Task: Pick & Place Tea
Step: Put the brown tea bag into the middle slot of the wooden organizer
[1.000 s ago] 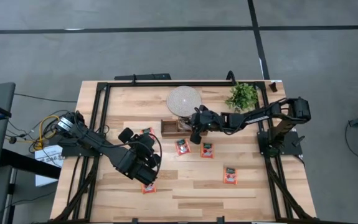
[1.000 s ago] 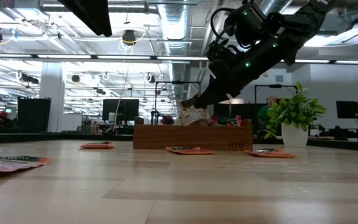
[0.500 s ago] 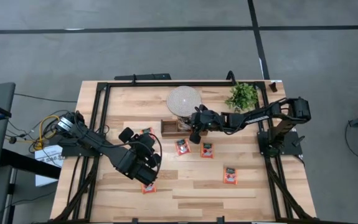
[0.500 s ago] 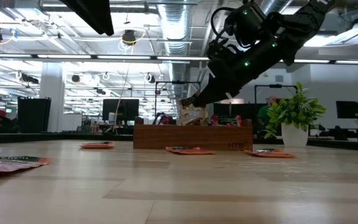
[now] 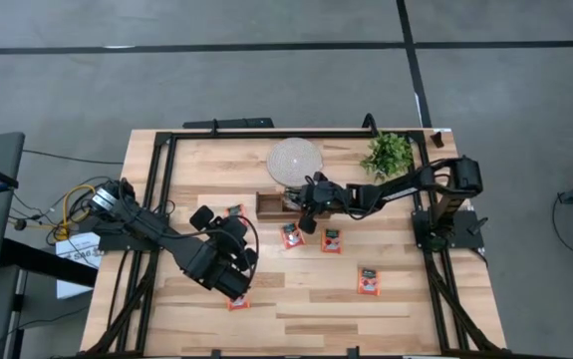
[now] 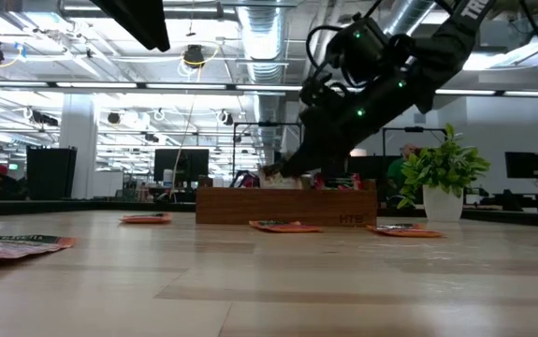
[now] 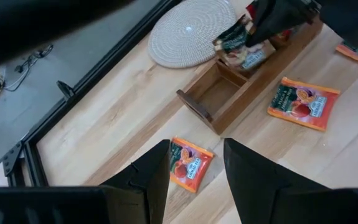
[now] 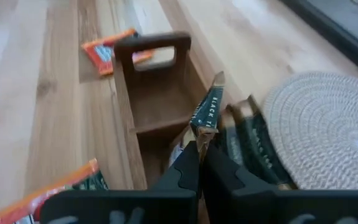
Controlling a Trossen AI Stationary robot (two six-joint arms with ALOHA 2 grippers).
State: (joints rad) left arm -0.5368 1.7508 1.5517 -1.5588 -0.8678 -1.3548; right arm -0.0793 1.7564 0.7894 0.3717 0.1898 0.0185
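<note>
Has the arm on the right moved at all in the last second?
Yes. The right gripper slid further left over the wooden tray, lowering its tea sachet toward a compartment.

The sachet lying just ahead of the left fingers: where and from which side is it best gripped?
Probably from straight above, by an edge. The sachet lies flat on the table, clear of the tray, so only its thin edges offer purchase. The left gripper hangs open above it.

even overhead light, soft shadows on the tabletop [image 5: 296,289]; ceiling lamps [image 6: 194,56] glare in the low view; right wrist view blurred.
</note>
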